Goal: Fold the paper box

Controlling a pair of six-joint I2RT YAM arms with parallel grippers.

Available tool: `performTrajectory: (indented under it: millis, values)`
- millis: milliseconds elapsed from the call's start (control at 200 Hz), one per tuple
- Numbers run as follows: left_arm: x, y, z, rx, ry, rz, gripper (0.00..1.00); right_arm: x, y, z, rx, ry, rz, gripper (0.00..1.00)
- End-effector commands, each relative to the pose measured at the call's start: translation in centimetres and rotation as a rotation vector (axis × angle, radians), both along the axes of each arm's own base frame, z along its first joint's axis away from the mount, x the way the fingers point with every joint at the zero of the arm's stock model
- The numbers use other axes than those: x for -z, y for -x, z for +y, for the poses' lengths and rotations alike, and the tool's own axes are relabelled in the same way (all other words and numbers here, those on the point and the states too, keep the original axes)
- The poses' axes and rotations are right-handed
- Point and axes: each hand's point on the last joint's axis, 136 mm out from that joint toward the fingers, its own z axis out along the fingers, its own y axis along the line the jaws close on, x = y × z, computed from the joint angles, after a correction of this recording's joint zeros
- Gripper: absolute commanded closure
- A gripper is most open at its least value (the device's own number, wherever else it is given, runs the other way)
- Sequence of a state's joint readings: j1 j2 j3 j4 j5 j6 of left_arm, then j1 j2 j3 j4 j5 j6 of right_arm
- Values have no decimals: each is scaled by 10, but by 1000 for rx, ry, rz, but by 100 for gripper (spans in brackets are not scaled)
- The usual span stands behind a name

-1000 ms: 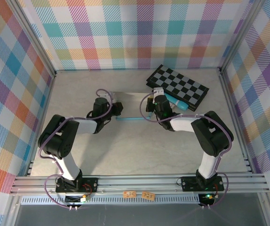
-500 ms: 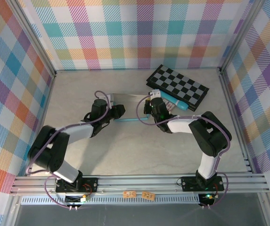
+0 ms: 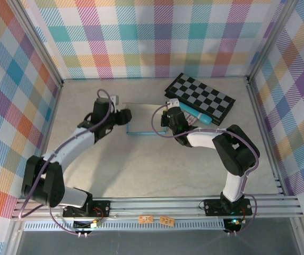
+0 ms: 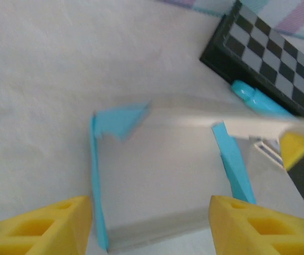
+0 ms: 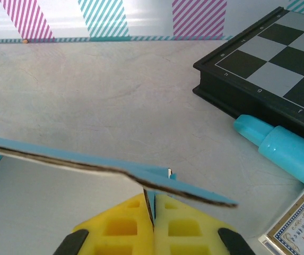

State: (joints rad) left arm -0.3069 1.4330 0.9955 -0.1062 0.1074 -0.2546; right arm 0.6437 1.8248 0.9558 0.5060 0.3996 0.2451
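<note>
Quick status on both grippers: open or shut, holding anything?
Left gripper: open, holding nothing.
Right gripper: shut on an upright flap of the teal-blue cardboard paper box.

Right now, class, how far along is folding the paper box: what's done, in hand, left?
Done: the paper box lies grey side up, teal side walls raised. In hand: the right gripper is shut on one of its thin card edges; the left gripper hangs open over it. Left: the flaps look loose, not tucked, so closing it probably remains.
</note>
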Motion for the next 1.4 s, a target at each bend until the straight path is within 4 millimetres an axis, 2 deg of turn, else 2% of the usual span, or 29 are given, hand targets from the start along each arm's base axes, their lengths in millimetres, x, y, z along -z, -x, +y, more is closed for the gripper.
performTrajectory:
  millis: [0,115,170,285,455,540,700,915,1135,1235,1335,1395]
  values:
    - [21,-3,-1,137,-118,83,41,49,15,-1,-40,103,147,100]
    - [25,-23,0,174,-194,70,43,49,14,1,-42,107,151,100]
    - [35,-22,1,193,-218,110,45,49,13,2,-46,110,152,100]
    - [37,-34,-2,212,-228,92,47,49,13,3,-50,111,155,100]
    - [46,-48,-6,217,-233,102,58,48,12,4,-55,110,154,100]
    - [40,-59,-4,198,-246,55,59,48,12,5,-63,108,155,100]
    - [33,-67,0,184,-281,18,56,49,13,4,-62,107,162,100]
    - [35,-69,2,184,-298,9,64,48,11,5,-64,102,167,100]
    - [38,-73,5,177,-319,-1,64,49,10,6,-71,96,172,100]
    - [43,-77,2,193,-315,10,72,50,10,6,-67,94,174,100]
    - [49,-79,-2,205,-303,21,91,50,9,6,-68,94,176,100]
    - [50,-80,-3,207,-297,26,94,49,9,6,-69,94,176,100]
